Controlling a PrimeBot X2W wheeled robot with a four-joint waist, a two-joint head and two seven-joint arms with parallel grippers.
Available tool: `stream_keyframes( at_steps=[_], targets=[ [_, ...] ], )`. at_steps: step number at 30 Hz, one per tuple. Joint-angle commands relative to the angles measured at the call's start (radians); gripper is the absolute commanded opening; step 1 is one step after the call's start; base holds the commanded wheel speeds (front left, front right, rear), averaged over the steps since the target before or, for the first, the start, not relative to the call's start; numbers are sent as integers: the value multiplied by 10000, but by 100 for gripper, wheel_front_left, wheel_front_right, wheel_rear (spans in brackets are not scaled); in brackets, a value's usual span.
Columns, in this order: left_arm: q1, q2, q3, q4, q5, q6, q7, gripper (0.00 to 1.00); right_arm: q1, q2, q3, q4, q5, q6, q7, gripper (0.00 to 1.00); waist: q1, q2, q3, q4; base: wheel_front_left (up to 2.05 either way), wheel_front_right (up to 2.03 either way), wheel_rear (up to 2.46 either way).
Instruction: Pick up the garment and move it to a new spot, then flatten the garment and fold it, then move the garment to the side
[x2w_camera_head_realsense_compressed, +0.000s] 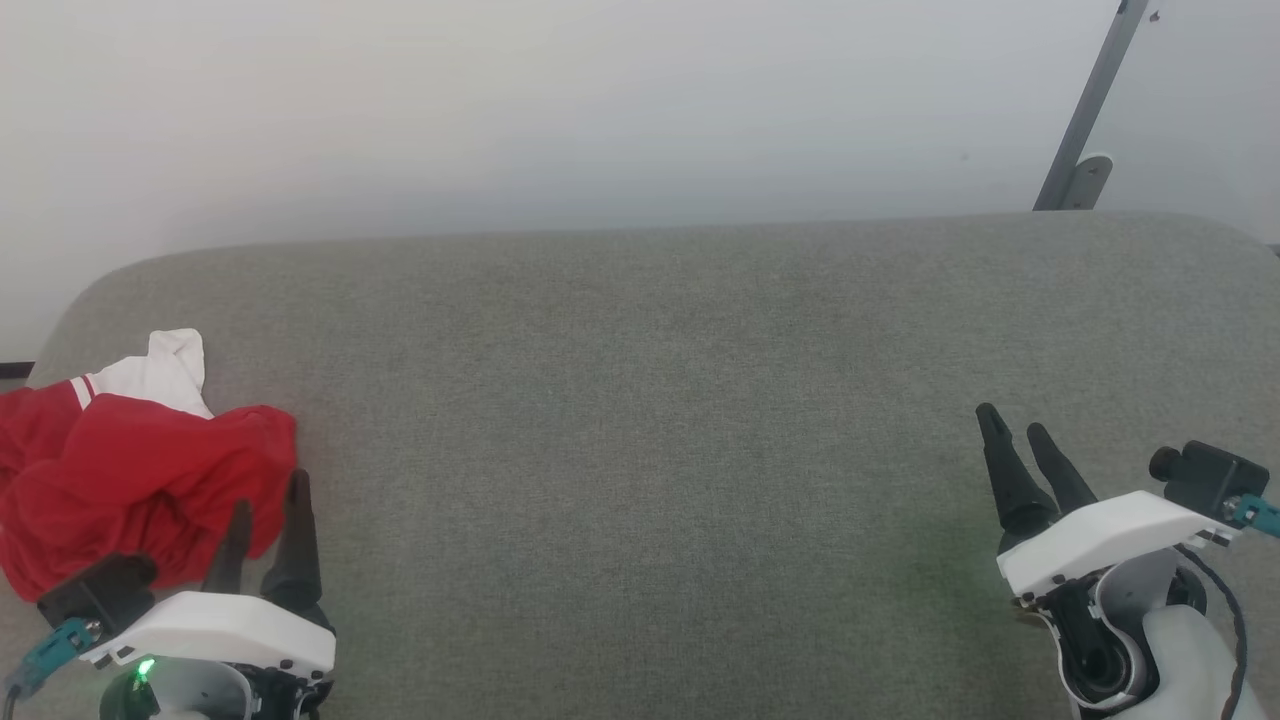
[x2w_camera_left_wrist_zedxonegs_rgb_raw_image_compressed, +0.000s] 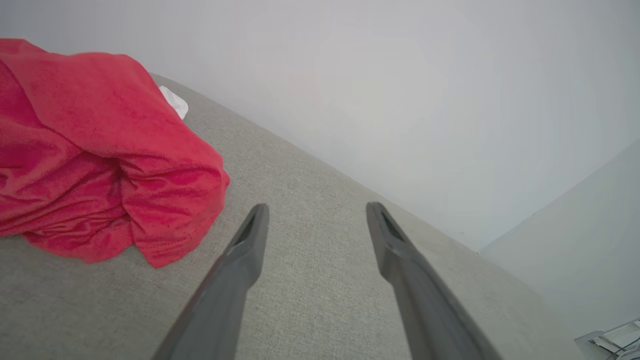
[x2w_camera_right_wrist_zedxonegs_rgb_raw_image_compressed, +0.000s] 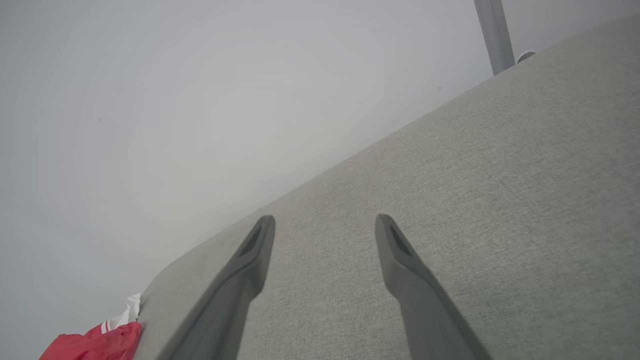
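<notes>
The garment (x2w_camera_head_realsense_compressed: 130, 480) is a crumpled red heap with a white sleeve and striped trim, lying at the far left of the grey cushioned surface (x2w_camera_head_realsense_compressed: 650, 420). My left gripper (x2w_camera_head_realsense_compressed: 270, 490) stands open at the lower left, its fingertips right at the heap's near right edge. In the left wrist view the garment (x2w_camera_left_wrist_zedxonegs_rgb_raw_image_compressed: 100, 155) lies left of the open left gripper (x2w_camera_left_wrist_zedxonegs_rgb_raw_image_compressed: 315, 207), nothing between the fingers. At the lower right, far from the cloth, my right gripper (x2w_camera_head_realsense_compressed: 1015, 420) is open and empty. From the right wrist, the garment (x2w_camera_right_wrist_zedxonegs_rgb_raw_image_compressed: 95, 342) shows small at the bottom left, beyond the right gripper (x2w_camera_right_wrist_zedxonegs_rgb_raw_image_compressed: 325, 220).
A pale wall (x2w_camera_head_realsense_compressed: 600, 110) rises behind the surface's rounded back edge. A grey metal post (x2w_camera_head_realsense_compressed: 1090, 110) with a bracket leans at the back right. Bare grey fabric stretches between the two grippers.
</notes>
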Motion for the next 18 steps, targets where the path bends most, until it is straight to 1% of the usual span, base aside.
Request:
stream_keyframes(
  at_steps=[1,18],
  targets=[
    [-78,99,41,-53,258,-51,-116,100,-189,-50,-11,-103,-223,6,-16,100,0,0,6,-2,0,0,0],
    [-104,105,372,9,2003,-178,-542,100,-258,-59,-185,-306,-1744,7,-62,100,0,0,59,-29,0,0,0]
  ],
)
